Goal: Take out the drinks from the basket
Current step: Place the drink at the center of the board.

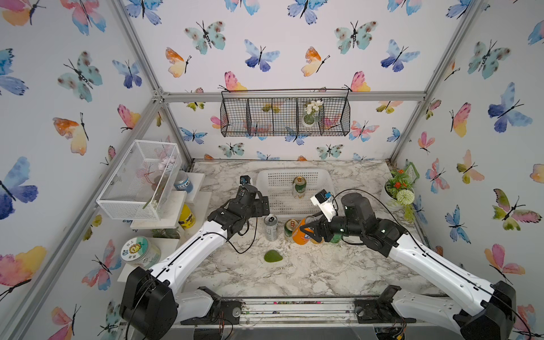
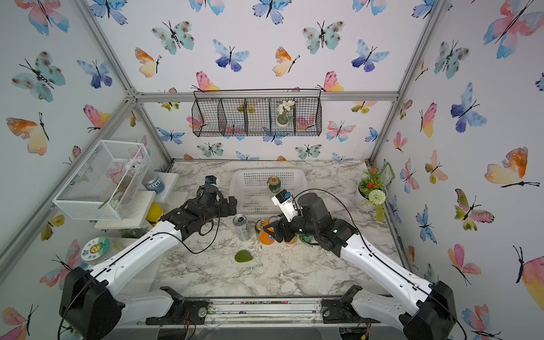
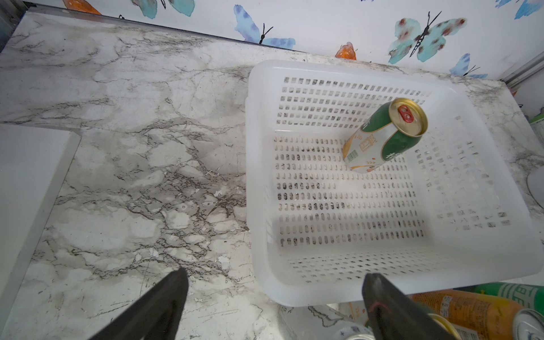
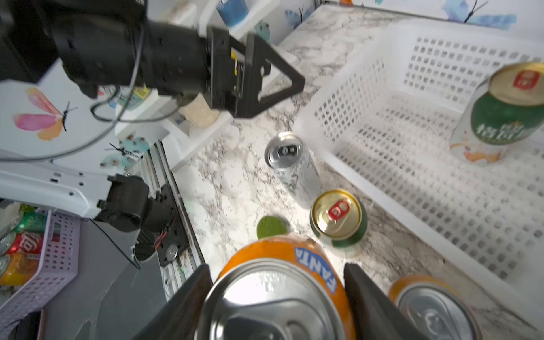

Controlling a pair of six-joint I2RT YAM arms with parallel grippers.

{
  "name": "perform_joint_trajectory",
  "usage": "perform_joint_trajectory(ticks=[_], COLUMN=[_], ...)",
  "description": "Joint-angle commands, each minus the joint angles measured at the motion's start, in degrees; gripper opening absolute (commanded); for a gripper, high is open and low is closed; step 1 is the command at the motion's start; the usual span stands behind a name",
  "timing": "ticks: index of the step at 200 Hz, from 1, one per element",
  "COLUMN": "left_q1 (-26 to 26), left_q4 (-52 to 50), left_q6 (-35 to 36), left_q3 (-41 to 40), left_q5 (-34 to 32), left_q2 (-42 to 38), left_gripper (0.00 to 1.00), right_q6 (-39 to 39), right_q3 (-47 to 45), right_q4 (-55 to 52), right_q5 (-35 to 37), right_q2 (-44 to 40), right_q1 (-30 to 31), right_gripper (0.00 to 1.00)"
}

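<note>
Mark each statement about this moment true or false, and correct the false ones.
1. The basket holds two cans. False: only one green-and-cream can is in it.
2. The right gripper is shut on an orange Fanta can. True.
3. The left gripper holds the silver can. False: its jaws are open and empty, and the silver can stands on the table in front of the basket.
4. The can in the basket stands upright. True.
</note>
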Motion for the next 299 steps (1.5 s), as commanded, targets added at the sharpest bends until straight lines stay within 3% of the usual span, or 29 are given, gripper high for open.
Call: perform_joint_trajectory(ticks=[1,57,114,227,299], left_q1=[0.5,0.5,0.6,0.9,0.9], left_q4=[-0.4,-0.4,-0.4,-0.4,-0.5], left_q6=[-0.1,-0.1,-0.1,-0.1,-0.1], left_q3=[0.8,0.8,1.1,1.1,1.1], left_q5=[1.9,2.2,2.3,2.7,3.0], left_q2=[0.0,0.3,0.7,0.8,0.9], left_gripper=[0.99,0.99,0.99,0.99,0.99], right_q6=[-0.5,2.1,3.3,5.8,7.0], right_q3=[-2.2,-7.8,-10.8,-12.7,-13.5], right_q4=[2.0,2.5,5.4,8.2,8.7], right_q5=[4.7,17.5,24.7,21.1,22.0], right_q2=[-4.3,-0.3,3.7,7.3,6.3], right_q1=[0.7,6.9,9.8,10.0,10.0], right_gripper=[0.57,0.54,0.56,0.61,0.84])
